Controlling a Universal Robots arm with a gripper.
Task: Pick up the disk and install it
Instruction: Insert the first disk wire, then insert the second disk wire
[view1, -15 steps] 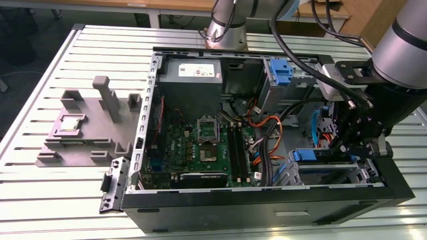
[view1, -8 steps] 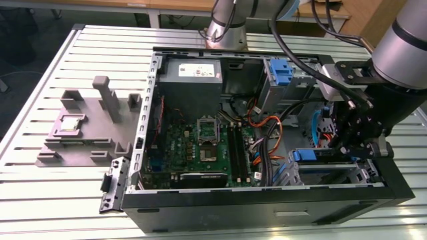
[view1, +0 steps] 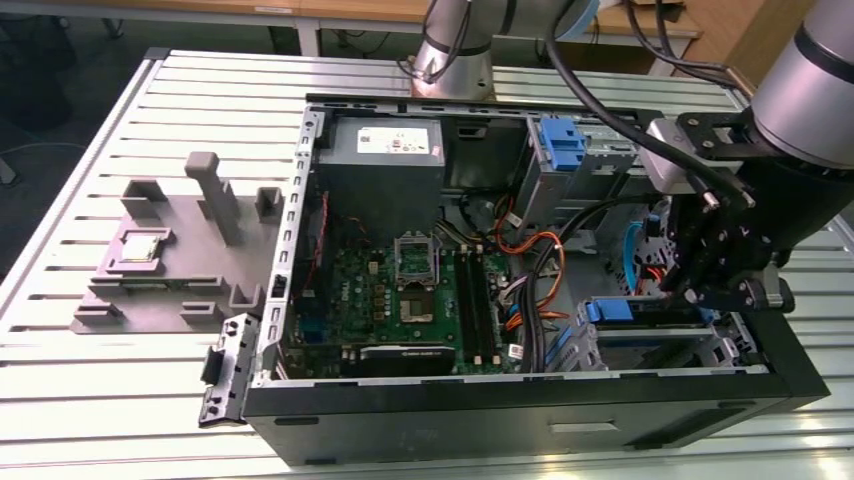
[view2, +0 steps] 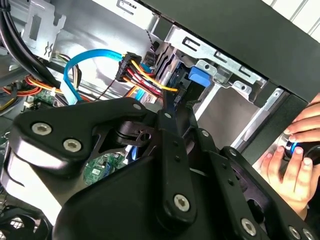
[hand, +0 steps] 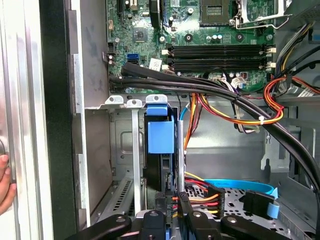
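**Disk upright in drive cage**

Gripper (hand: 170, 220) linkage nearest; its fingers are nearly closed. Just beyond, red-yellow cables (hand: 200, 192) crowd the disk (hand: 161, 135), standing on edge in the bay. Motherboard (hand: 200, 35) farther off. Hand (view2: 292, 167) outside the case.

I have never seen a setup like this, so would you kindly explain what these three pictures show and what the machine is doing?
It is one robot arm working inside an open computer case that lies on a slatted metal table. The exterior view looks down on the whole scene; both wrist views come from cameras riding on the arm. The black end effector reaches into the drive bay at the exterior view's right, where the disk, in its blue carrier, stands on edge in a metal slot. Whether the end effector grips it I cannot tell. A grey fixture block beside the case holds a small square chip. A person's hand rests at the case's edge.
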